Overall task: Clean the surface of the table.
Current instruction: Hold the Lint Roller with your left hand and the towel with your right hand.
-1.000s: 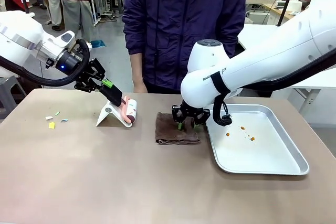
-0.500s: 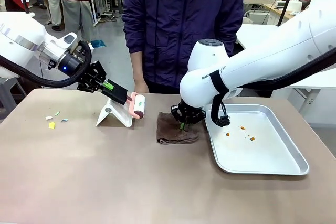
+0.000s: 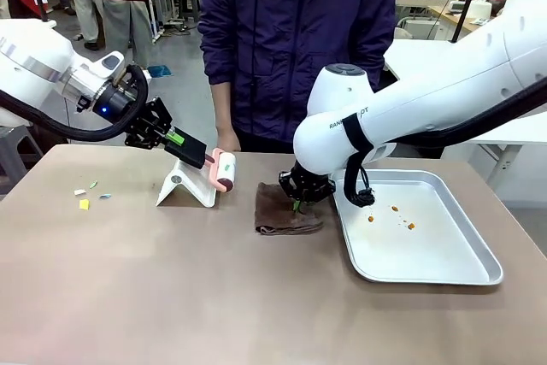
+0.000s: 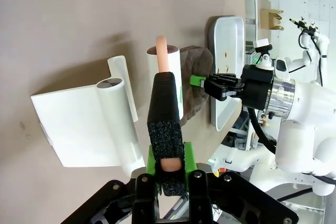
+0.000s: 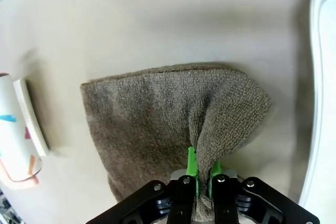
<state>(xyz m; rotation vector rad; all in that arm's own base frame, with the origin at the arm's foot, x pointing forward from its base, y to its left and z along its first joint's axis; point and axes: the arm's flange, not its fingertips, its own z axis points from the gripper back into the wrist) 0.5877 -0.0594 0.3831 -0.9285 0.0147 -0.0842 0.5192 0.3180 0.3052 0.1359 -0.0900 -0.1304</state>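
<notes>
The brownish-taupe table (image 3: 171, 297) carries a folded brown cloth (image 3: 282, 215) at its middle. My right gripper (image 3: 299, 200) is down on the cloth's right part, shut on a pinched-up fold of the cloth (image 5: 152, 108), which rises between the green pads of my right gripper (image 5: 202, 174). My left gripper (image 3: 175, 140) is shut on the black handle of a pink-framed lint roller (image 3: 225, 170). It holds the roller just above and right of its white stand (image 3: 184, 187). In the left wrist view, the roller (image 4: 170, 82) sticks out past my left gripper (image 4: 167, 166), to the right of the stand (image 4: 84, 129).
A metal tray (image 3: 444, 262) with a few orange crumbs (image 3: 395, 208) lies right of the cloth. Small paper scraps (image 3: 85, 198) sit at the table's far left. A person in a dark jacket (image 3: 299, 40) stands at the far edge, one hand (image 3: 227, 140) close behind the roller.
My left gripper raised the lint roller off its stand, up and to the right. My right gripper shut on the cloth and bunched up a fold.
</notes>
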